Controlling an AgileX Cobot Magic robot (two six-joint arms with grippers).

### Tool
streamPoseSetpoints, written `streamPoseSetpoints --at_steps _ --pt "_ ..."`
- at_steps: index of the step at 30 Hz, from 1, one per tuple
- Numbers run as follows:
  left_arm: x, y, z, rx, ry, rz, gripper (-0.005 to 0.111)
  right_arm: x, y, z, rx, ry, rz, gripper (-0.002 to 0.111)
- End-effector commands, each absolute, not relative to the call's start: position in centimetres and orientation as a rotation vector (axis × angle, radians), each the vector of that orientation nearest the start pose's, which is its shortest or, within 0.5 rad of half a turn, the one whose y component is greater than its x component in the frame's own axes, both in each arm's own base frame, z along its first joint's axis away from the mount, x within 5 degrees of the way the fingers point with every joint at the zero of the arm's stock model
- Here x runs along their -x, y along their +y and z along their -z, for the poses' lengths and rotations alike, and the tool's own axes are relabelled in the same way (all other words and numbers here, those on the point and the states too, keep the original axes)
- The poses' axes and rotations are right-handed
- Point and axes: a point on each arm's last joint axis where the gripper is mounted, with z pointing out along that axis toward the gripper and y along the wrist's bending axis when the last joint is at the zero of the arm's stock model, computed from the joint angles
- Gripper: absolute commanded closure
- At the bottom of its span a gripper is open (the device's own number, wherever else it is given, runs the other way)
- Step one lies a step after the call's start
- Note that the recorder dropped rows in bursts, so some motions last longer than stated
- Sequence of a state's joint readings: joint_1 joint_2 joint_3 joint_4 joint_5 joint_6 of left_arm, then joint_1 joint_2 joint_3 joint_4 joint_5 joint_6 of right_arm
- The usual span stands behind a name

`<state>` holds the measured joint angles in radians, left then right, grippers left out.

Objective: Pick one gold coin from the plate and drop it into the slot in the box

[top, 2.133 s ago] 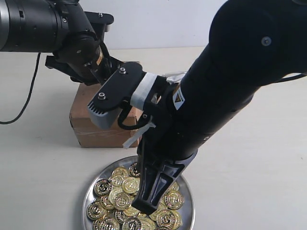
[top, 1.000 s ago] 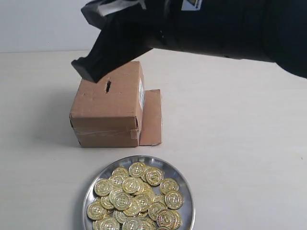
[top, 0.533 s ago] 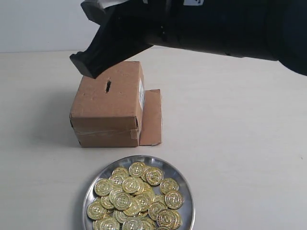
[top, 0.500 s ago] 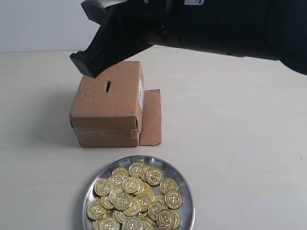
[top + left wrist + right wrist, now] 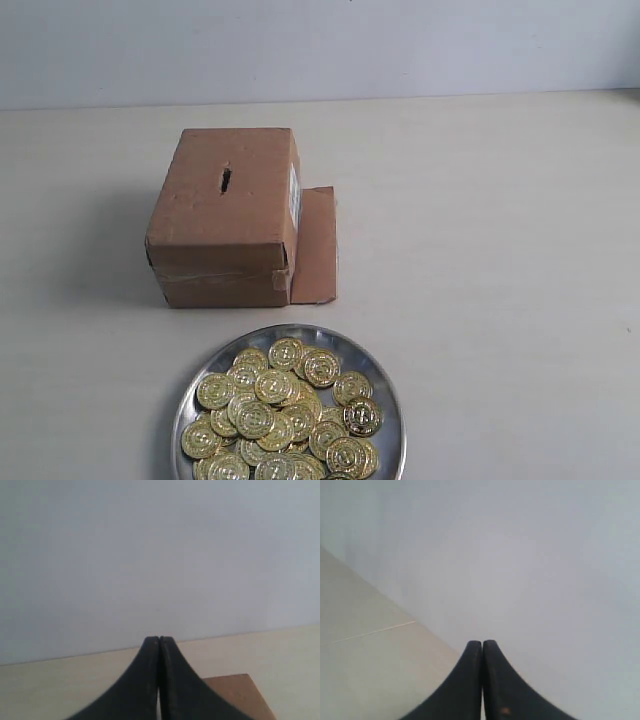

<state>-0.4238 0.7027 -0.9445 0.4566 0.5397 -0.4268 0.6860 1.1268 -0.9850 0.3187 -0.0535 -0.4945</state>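
Observation:
The brown cardboard box (image 5: 225, 215) stands on the table with a dark slot (image 5: 226, 180) in its top and a loose flap (image 5: 316, 245) at its right side. In front of it the silver plate (image 5: 393, 405) holds several gold coins (image 5: 270, 415). Neither arm shows in the exterior view. My left gripper (image 5: 159, 640) is shut with nothing between its fingers, and a corner of the box (image 5: 240, 692) lies beyond it. My right gripper (image 5: 482, 643) is shut and empty too, facing a pale wall.
A pale beige table (image 5: 500, 250) carries everything, with a light wall (image 5: 320, 45) behind it. The right wrist view shows only table surface (image 5: 365, 665) and wall.
The dark arm that hung over the box half a second ago has left the exterior view. Box, flap, plate and coins have not moved.

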Motion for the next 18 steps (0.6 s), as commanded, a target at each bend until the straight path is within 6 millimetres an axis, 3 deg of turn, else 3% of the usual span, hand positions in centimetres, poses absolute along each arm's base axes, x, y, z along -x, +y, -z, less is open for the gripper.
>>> streamPoseSetpoints --at_steps 1,6,11,18 --pt "-9.8 -0.8 -41.8 -0.046 1.658 0.046 0.107 -19.4 11.8 -42.7 0.514 1.388 -0.296 0.108" --pt "-7.3 0.9 -40.4 0.069 1.615 -0.047 0.107 -17.2 6.6 -45.4 0.350 1.299 -0.158 0.108" --pt "-5.7 1.4 -37.7 0.093 1.616 -0.073 0.107 -12.5 2.2 -48.0 0.198 1.159 -0.003 0.108" --pt "-4.8 1.5 -35.1 0.099 1.642 -0.081 0.107 -4.5 0.3 -50.0 0.115 0.941 0.073 0.108"
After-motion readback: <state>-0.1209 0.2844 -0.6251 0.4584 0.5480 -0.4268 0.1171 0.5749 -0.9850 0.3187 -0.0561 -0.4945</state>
